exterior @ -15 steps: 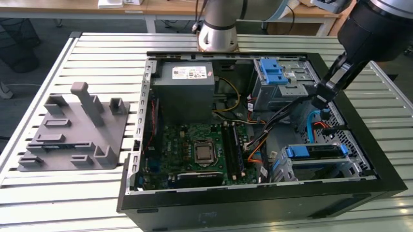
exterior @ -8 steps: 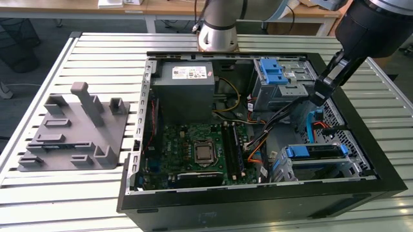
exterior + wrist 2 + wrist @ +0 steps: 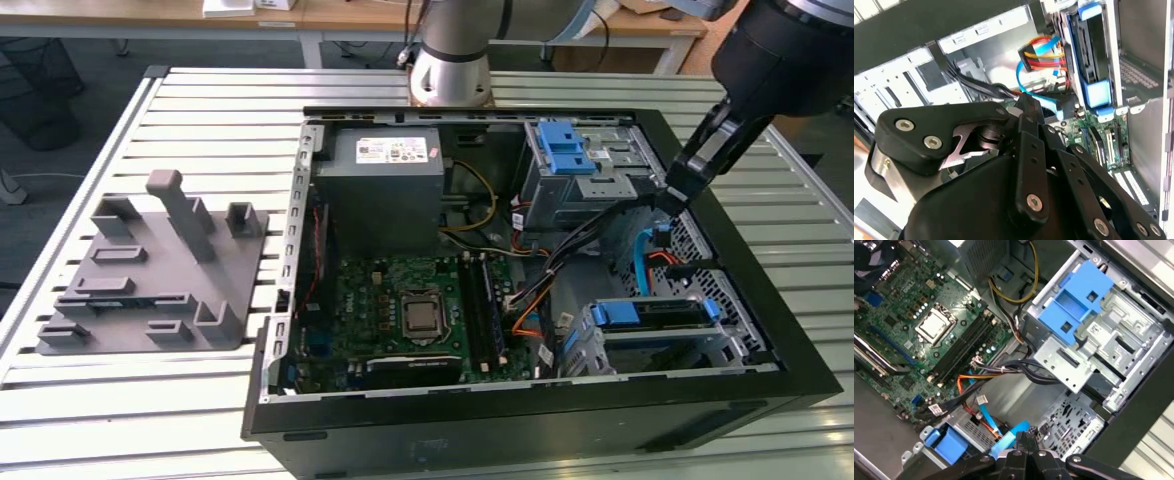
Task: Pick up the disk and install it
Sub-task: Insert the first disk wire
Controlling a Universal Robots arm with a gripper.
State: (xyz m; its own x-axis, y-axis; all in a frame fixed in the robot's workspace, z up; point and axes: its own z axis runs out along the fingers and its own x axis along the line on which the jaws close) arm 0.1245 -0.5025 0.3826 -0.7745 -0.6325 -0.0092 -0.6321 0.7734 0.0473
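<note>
Slatted white metal makes up the table [image 3: 200, 400], and on it lies an open black computer case [image 3: 534, 430] with its side panel off. To the exterior view's left of the case sits a grey moulded fixture [image 3: 147, 275] with upright pegs and slots. The robot arm [image 3: 781, 50] reaches down from the exterior view's upper right over the case's right edge.

Inside the case, a grey power-supply box [image 3: 380, 190] sits at the back, with the green motherboard [image 3: 400, 315] in front of it. Beside the box stands a metal drive cage [image 3: 587, 175] topped by a blue plastic latch [image 3: 567, 150]; the same blue latch [image 3: 1074, 302] is plain in the first wrist view. Bundles of black, orange and blue cables [image 3: 587, 250] run between cage and board.

The disk [image 3: 647, 315], framed in its blue carrier, already sits slotted in the lower bay at the case's front corner, on the exterior view's right; in the second wrist view it [image 3: 1089, 60] stands on edge in its bay.

The gripper [image 3: 678, 190] hangs just above the cables, between the cage and the disk's bay. In the second wrist view its fingertips [image 3: 1026, 102] look pressed together, pinching nothing.
</note>
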